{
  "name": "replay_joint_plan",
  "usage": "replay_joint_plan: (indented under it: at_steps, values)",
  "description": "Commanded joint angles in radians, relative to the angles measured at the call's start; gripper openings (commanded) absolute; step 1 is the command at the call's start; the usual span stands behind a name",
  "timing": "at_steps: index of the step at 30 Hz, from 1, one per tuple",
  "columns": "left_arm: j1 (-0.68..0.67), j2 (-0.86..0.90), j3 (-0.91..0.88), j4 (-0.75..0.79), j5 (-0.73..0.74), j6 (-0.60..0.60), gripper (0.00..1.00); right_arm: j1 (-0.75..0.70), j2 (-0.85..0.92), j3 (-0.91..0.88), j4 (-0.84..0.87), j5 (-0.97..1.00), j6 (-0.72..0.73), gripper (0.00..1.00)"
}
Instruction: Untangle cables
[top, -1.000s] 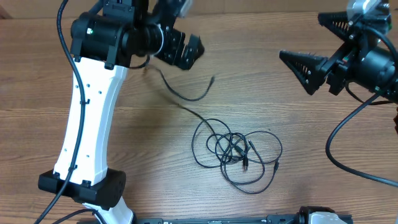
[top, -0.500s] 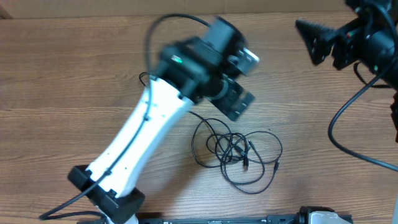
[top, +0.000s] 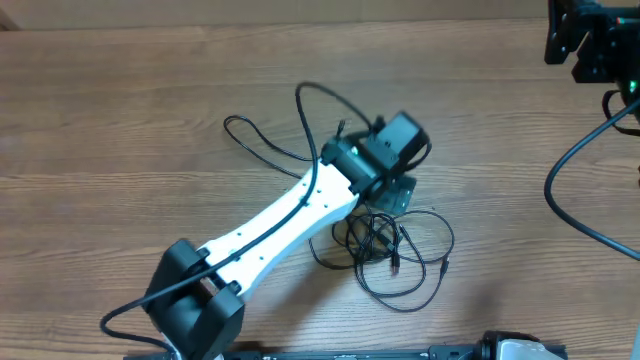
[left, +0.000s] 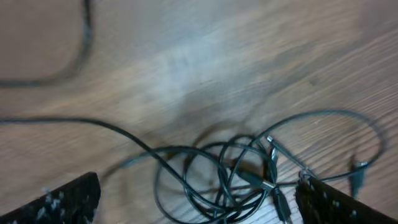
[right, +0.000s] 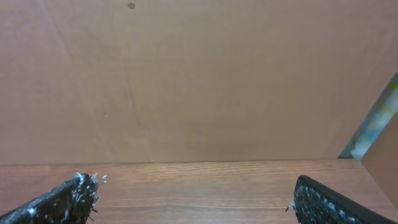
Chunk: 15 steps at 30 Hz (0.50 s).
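Tangle of thin black cables (top: 392, 262) sits mid-table on the brown wood-grain table (top: 100, 120). Loops overlap, with small silver-tipped plugs inside the knot. Left gripper (left: 198, 186) hangs well above the tangle's far edge, fingers (left: 62, 202) spread wide, nothing between them. One loose black strand (top: 250, 140) runs out far-left. Right gripper (right: 196, 193) is up at the far right corner, fingers wide apart and empty, facing a plain brown wall (right: 186, 81).

We see the cables (top: 378, 240) — thin, black, plug-tipped — lying in a loose knotted tangle on the table (top: 120, 120), one strand trailing up-left.
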Motion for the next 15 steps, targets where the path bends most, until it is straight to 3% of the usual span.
replay_joint_plan:
  at_steps: [1,9,11,15]
  values:
    - [-0.005,-0.003,-0.1,0.062,0.084,-0.135,1.0,-0.001,-0.035,0.018,0.005,0.021,0.015,1.0]
    - [-0.151,-0.003,-0.182,0.081,0.053,-0.451,0.96,-0.001,-0.037,0.018,-0.001,0.02,0.015,1.0]
    - [-0.192,-0.003,-0.189,0.087,0.027,-0.505,1.0,-0.001,-0.037,0.018,0.0,0.021,0.015,1.0]
    - [-0.267,-0.003,-0.209,0.186,0.021,-0.51,1.0,-0.001,-0.037,0.018,-0.005,0.02,0.015,1.0]
